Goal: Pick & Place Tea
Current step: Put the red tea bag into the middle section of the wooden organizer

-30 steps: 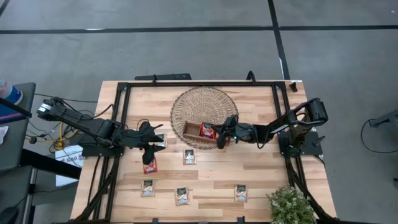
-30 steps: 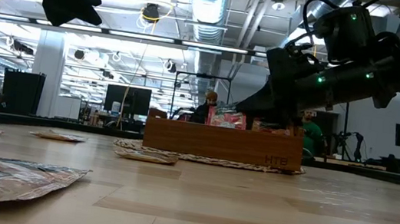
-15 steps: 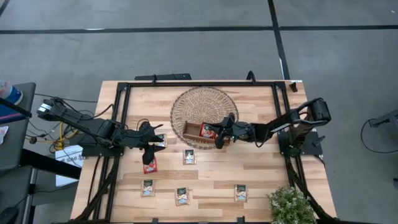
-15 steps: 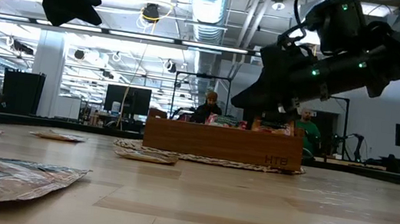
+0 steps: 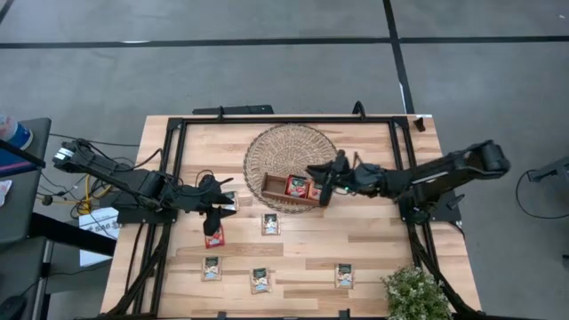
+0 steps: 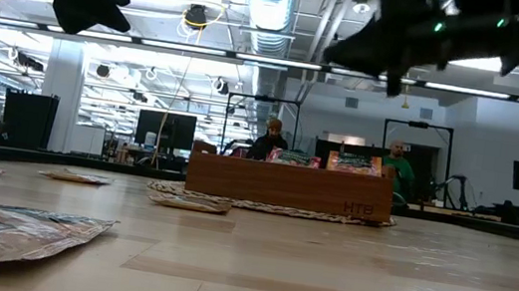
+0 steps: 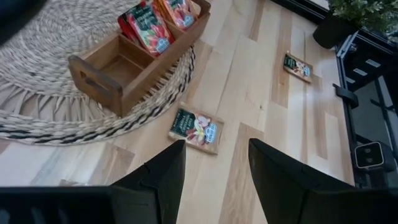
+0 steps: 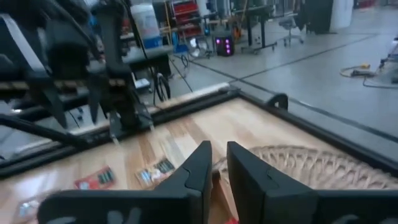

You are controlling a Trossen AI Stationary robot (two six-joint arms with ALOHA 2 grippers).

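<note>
The brown wooden tray point(image 5: 283, 188) stands on a round woven mat point(image 5: 292, 151). Red tea sachets point(image 5: 298, 187) stand on edge in its right compartments and also show in the left wrist view point(image 7: 149, 28) and the low view point(image 6: 353, 163). More sachets lie flat on the table: a red one point(image 5: 214, 236) and cream-green ones point(image 5: 270, 224), point(image 5: 260, 280). My right gripper point(image 5: 322, 180) hangs high above the tray's right end, its fingers point(image 8: 199, 168) a narrow gap apart and empty. My left gripper point(image 5: 213, 219) is open and empty above the red sachet.
Further sachets lie near the front edge point(image 5: 211, 268), point(image 5: 344, 276), and one lies by the left gripper point(image 5: 230, 202). A potted plant point(image 5: 413, 293) stands at the front right corner. A black frame point(image 5: 293, 118) borders the table. People show in the room behind point(image 6: 271, 137).
My right gripper has risen from the tray's right end, well clear of it, and drawn slightly toward the table's far edge. A red sachet now shows standing in the tray's right compartment where the gripper was.
</note>
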